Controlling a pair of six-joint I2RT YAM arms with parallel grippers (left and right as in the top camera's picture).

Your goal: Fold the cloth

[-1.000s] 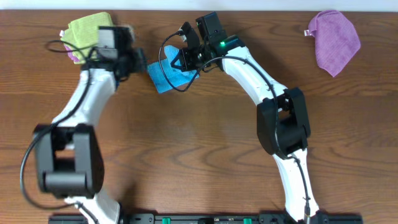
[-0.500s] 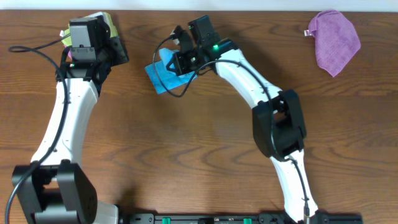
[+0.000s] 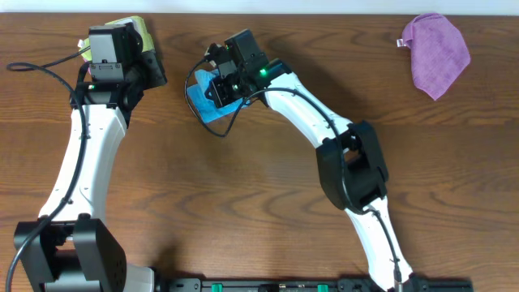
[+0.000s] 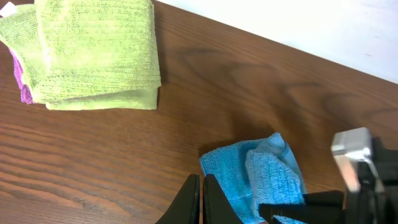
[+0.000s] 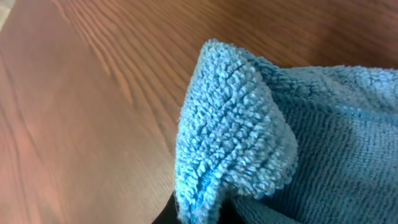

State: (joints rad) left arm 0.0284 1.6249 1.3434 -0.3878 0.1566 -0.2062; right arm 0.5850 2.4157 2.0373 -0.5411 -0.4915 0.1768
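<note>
The sky-blue cloth [image 3: 201, 99] lies bunched at the back of the wooden table, left of centre. My right gripper [image 3: 217, 81] is shut on a raised fold of it. In the right wrist view that fold [image 5: 230, 137] stands up from the dark fingertips [image 5: 166, 216], which the fabric mostly hides. My left gripper [image 3: 156, 71] is shut and holds nothing, a short way left of the cloth. In the left wrist view its fingers [image 4: 191, 202] are pressed together just left of the cloth [image 4: 255, 174].
A lime-green folded cloth [image 4: 93, 53] sits at the back left corner, with a purple edge [image 4: 23, 87] showing under it. Another purple cloth [image 3: 438, 50] lies at the back right. The table's far edge runs close behind all of them.
My left arm has swung left, away from the cloth, toward the lime-green cloth. My right gripper has carried the blue cloth's fold leftward.
</note>
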